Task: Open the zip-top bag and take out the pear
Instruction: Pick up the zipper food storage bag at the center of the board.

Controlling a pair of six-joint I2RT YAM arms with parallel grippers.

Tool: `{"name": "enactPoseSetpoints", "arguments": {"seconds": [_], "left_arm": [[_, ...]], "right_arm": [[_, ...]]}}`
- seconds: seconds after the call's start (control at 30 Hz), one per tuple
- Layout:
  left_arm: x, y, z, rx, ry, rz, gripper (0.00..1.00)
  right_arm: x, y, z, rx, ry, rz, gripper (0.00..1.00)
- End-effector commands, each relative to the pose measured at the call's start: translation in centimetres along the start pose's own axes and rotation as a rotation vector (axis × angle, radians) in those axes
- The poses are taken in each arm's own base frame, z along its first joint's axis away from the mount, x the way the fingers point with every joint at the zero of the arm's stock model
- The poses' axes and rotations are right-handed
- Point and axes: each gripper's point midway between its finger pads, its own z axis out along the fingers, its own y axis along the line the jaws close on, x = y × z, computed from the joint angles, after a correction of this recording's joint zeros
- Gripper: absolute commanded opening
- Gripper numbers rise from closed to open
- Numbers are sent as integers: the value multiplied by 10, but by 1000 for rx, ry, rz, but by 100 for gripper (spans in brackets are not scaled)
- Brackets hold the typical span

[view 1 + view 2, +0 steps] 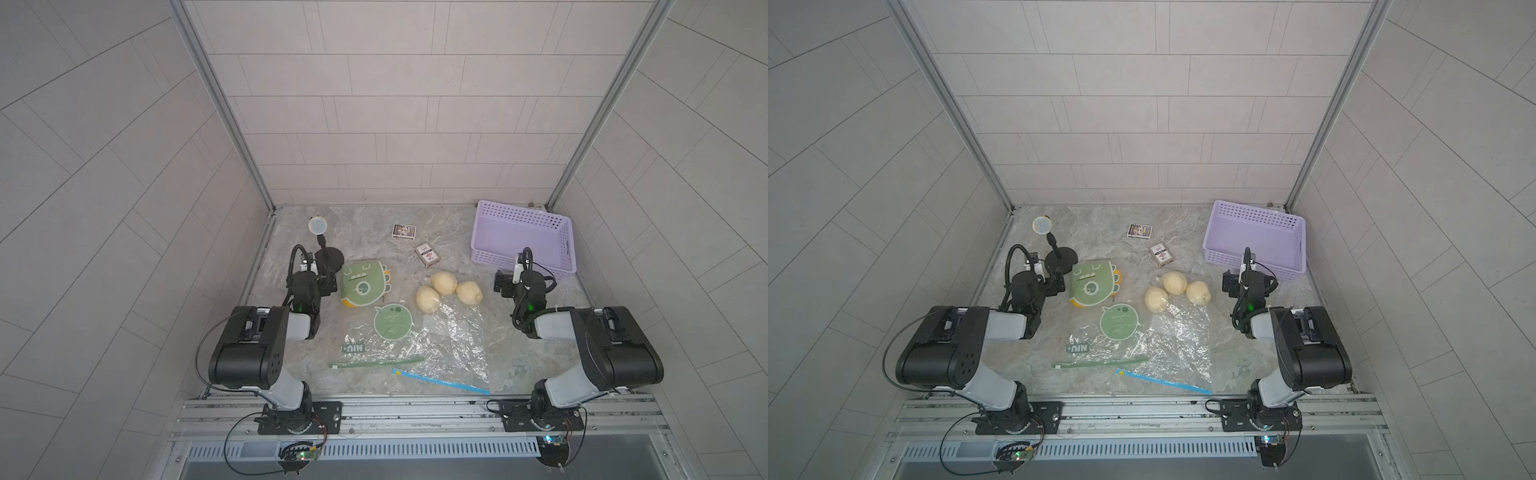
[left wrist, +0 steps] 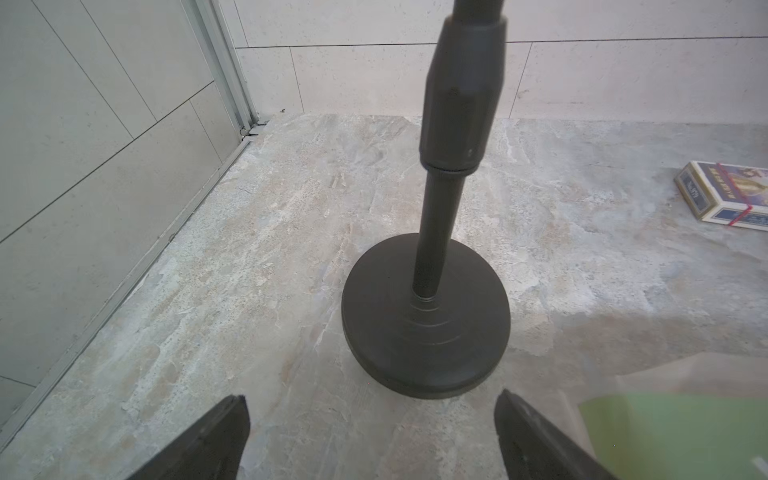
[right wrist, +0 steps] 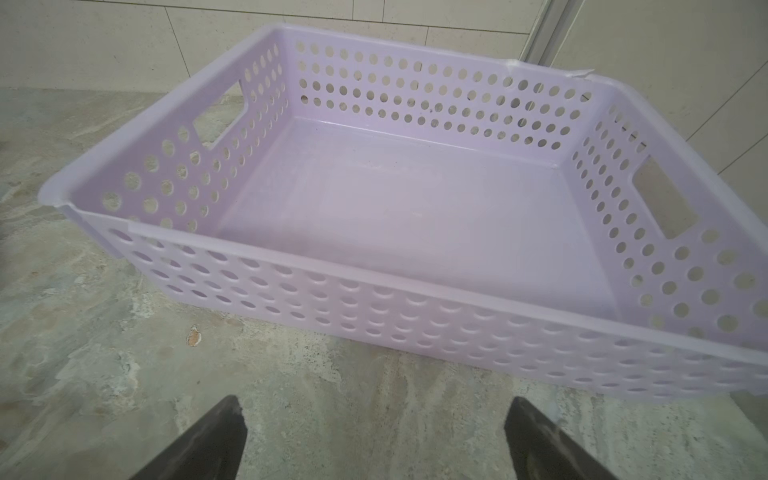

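Observation:
Three pale yellow pears [image 1: 444, 282] [image 1: 1174, 282] lie close together at the far end of a crinkled clear zip-top bag [image 1: 455, 336] [image 1: 1179, 336]. Whether the plastic covers them I cannot tell. The bag's blue zip strip [image 1: 440, 380] [image 1: 1163, 380] lies at the near end. My left gripper [image 1: 328, 280] [image 2: 374, 397] is open to the left of the bags, facing a black stand. My right gripper [image 1: 503, 280] [image 3: 375, 399] is open to the right of the pears, facing a basket. Bare tabletop shows between both pairs of fingers.
A second clear bag with a green zip strip [image 1: 376, 360] holds a green dinosaur item [image 1: 363, 286]. A black stand [image 2: 426, 324] rises close to the left gripper. A lilac perforated basket [image 3: 415, 286] [image 1: 482, 257] sits back right. Two card boxes [image 1: 404, 231] lie behind.

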Motion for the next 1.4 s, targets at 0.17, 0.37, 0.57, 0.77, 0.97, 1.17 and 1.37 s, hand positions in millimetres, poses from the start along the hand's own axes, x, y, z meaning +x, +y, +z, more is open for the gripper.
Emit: {"name": "enactPoseSetpoints", "arguments": {"seconds": [0.17, 0.37, 0.57, 0.77, 0.97, 1.17, 1.37], "left_arm": [[-8, -1, 3, 3, -24, 15, 100], [-8, -1, 3, 4, -24, 13, 100], [-7, -1, 3, 5, -20, 14, 100], [-43, -15, -30, 2, -59, 105, 100], [-102, -77, -95, 285, -46, -252, 100], [-78, -208, -204, 842, 303, -249, 100], [-4, -262, -259, 961, 589, -51, 100]], "right_arm": [[-10, 0, 2, 9, -29, -6, 100], [-10, 0, 2, 9, -30, -6, 100], [-9, 0, 3, 9, -27, -4, 100], [-85, -8, -51, 97, -12, 25, 100], [-94, 37, -126, -232, 276, 249, 100], [28, 74, -211, -448, 725, 371, 99], [96, 84, -235, -376, 822, 319, 99]]}}
